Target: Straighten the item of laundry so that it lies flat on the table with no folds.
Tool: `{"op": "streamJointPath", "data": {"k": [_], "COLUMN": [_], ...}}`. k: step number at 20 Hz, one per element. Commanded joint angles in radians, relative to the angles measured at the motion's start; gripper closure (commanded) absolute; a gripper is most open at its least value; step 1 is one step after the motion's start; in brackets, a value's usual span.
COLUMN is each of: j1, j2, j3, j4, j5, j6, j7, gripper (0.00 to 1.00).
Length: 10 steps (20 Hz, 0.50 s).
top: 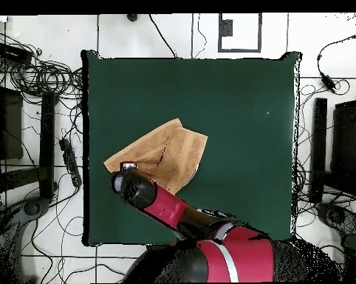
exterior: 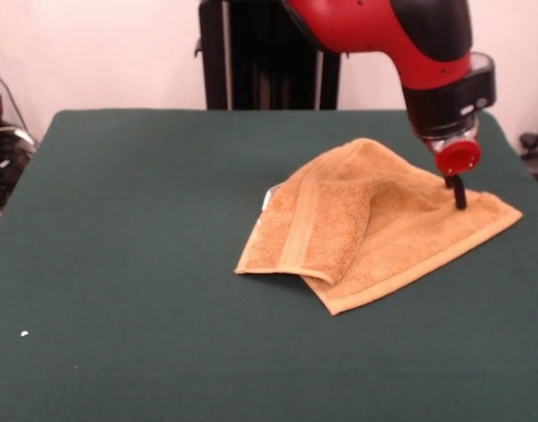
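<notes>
The golden-tan towel (exterior: 366, 224) lay folded over itself on the green table (exterior: 128, 246), toward one side. The gripper (exterior: 459, 193) pressed onto its corner; jaws seemingly together, though I couldn't tell.

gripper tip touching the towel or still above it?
Touching. In the front view the gripper tip meets the towel surface near its right corner, with no gap showing.

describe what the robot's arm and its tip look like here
The arm is glossy red with black sections; the overhead view shows a light grey band near its base. The wrist ends in a black cylindrical housing, a round red disc below it, and a thin black gripper. The jaws are too small to make out.
</notes>
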Motion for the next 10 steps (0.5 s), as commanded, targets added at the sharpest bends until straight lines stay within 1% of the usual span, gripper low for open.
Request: {"op": "streamJointPath", "data": {"k": [1, 4, 6, 8, 10], "j1": [0.039, 0.038, 0.048, 0.049, 0.011], "j2": [-0.046, -0.084, -0.089, -0.09, -0.083], "j3": [-0.098, -0.221, -0.304, -0.359, -0.372], "j4": [-0.013, -0.035, -0.069, -0.1, -0.127], "j5": [0.023, -0.013, -0.059, -0.11, -0.183], "j6": [0.097, 0.206, 0.258, 0.301, 0.345], "j7": [0.086, -0.019, -0.07, -0.104, -0.124], "gripper": [0.0, 0.0, 0.0, 0.0, 0.0]}}
